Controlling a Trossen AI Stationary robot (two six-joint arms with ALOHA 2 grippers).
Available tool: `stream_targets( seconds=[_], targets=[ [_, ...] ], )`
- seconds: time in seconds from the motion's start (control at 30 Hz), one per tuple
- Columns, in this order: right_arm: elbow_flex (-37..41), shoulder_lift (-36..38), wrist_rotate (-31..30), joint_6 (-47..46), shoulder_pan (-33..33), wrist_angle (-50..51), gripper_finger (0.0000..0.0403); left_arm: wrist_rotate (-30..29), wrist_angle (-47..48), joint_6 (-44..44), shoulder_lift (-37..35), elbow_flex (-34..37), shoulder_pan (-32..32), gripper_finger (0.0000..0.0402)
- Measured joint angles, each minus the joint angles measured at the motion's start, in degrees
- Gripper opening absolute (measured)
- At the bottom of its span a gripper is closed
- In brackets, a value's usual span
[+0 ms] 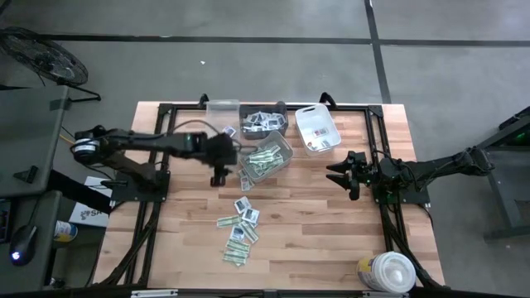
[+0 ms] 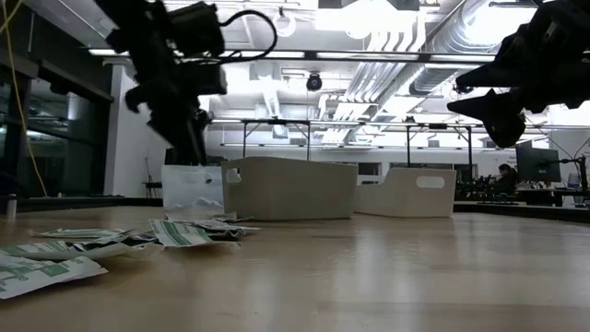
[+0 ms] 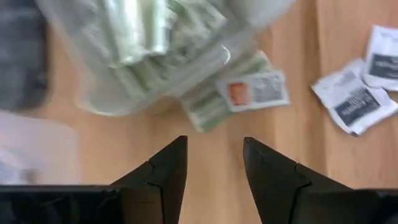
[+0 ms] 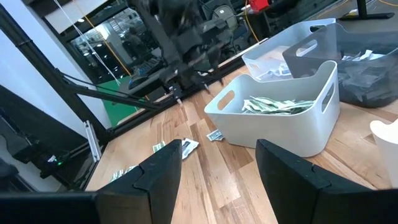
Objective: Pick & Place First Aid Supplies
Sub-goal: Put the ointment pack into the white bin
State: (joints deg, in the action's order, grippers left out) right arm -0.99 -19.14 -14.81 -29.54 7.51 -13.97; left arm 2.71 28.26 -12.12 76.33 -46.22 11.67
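Note:
Loose first aid supplies (image 1: 238, 228) lie flat on the wooden table near its front edge, both green-and-white strips and white squarish packets. More green strips fill a light grey bin (image 1: 267, 159). My left gripper (image 1: 219, 177) hangs open above the table just left of that bin, pointing steeply down with nothing between its fingers. In the left wrist view (image 3: 214, 155) bare wood shows between the fingertips; beyond them lie an orange-and-white packet (image 3: 254, 91) and white packets with dark print (image 3: 353, 102). My right gripper (image 1: 341, 175) waits open at the table's right, held level.
Along the far edge stand a clear bin (image 1: 222, 111), a dark bin with white packets (image 1: 265, 124) and a white bin (image 1: 317, 129). A big round white tub (image 1: 387, 271) sits at the front right corner. Bare wood (image 1: 315, 223) lies between the loose packets and the right arm.

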Motion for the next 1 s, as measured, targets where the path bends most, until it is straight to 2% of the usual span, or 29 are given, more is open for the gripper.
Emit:
stream_targets(
  seconds=[0.13, 0.27, 0.4, 0.57, 1.0],
  targets=[
    [0.0, 0.0, 0.0, 0.0, 0.0, 0.0, 0.02, -0.7, -6.6, 1.9, 0.1, 4.5, -4.8, 0.0154],
    [0.0, 0.0, 0.0, 0.0, 0.0, 0.0, 0.02, -5.3, -9.1, 4.5, 1.6, 5.6, -7.8, 0.0154],
    [0.0, 0.0, 0.0, 0.0, 0.0, 0.0, 0.02, -8.4, -9.5, 6.4, 2.8, 5.6, -8.1, 0.0154],
    [0.0, 0.0, 0.0, 0.0, 0.0, 0.0, 0.02, -7.6, -12.5, 6.4, 5.4, 5.5, -8.5, 0.0154],
    [0.0, 0.0, 0.0, 0.0, 0.0, 0.0, 0.02, -9.8, -15.6, 6.9, 11.6, 3.8, -9.5, 0.0154]
  ],
)
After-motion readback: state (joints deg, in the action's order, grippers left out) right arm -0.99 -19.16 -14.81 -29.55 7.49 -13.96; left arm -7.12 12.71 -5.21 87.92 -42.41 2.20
